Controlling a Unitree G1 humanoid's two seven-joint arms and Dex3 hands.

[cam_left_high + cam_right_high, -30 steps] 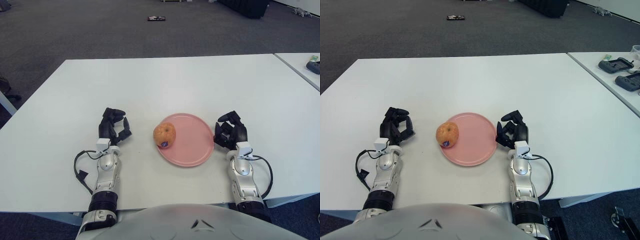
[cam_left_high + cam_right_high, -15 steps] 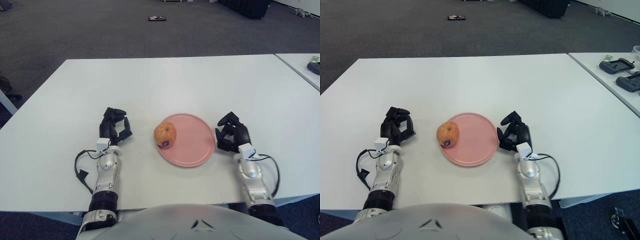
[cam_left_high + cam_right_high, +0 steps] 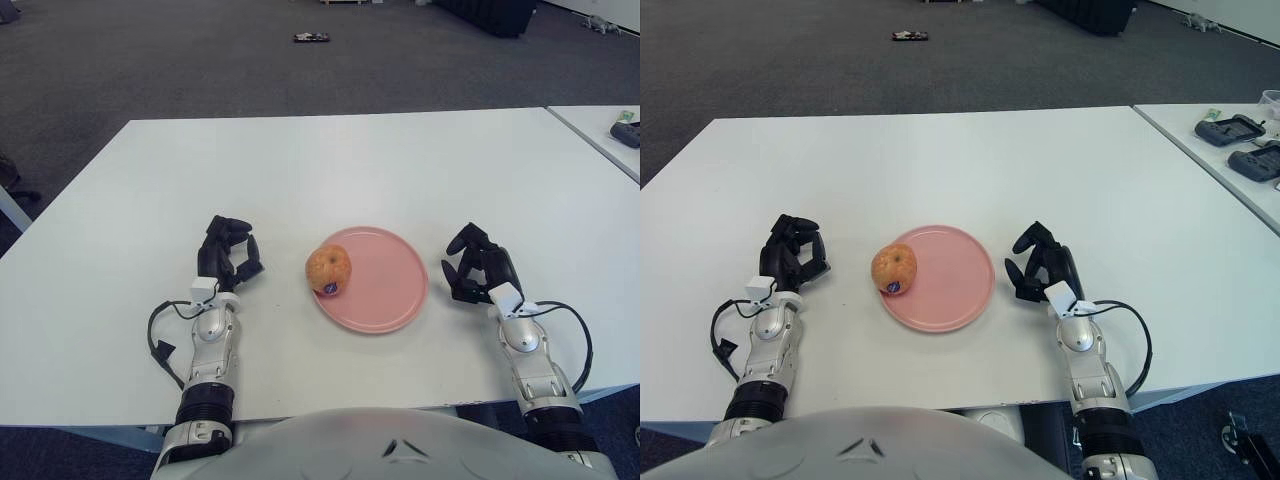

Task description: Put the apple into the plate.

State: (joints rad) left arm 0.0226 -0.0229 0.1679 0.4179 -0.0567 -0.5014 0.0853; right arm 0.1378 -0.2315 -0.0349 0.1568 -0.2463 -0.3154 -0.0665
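You see the round orange-yellow apple sitting on the left edge of the flat pink plate (a small sticker low on its near side). Your left hand shows left of the plate, your right hand right of it, both with fingers curled, holding nothing, on the white table.

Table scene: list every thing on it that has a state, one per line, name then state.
apple: resting on the left rim of the plate, upright, sticker facing the robot, not held.
plate: flat on the table, holding only the apple.
left hand: left of the apple, fingers curled, holding nothing.
right hand: right of the plate, clear of its rim, fingers curled, holding nothing.
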